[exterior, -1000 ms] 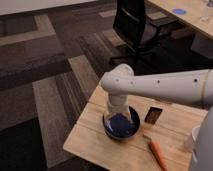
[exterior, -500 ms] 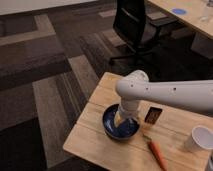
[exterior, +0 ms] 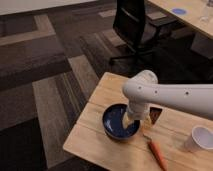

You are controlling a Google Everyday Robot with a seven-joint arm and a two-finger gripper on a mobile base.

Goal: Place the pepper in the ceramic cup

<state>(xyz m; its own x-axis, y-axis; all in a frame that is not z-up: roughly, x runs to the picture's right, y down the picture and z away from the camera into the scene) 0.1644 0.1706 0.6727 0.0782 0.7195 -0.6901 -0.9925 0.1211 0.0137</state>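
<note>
Gripper (exterior: 131, 120) hung over the blue bowl (exterior: 111, 123), partly open; pepper (exterior: 157, 154) lay untouched just beside the bowl, ceramic cup (exterior: 200, 138) farther off; judged best to grasp pepper mid-length, crosswise, before lifting.

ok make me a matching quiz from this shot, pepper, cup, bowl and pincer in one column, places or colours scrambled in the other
Column one:
1 pepper
2 ceramic cup
3 bowl
4 pincer

Column two:
A white, on the table at the far right of the view
B hanging over the bowl's right part
C orange-red, lying near the table's front edge
D dark blue, left of the pepper and the cup

Pairs: 1-C, 2-A, 3-D, 4-B
</note>
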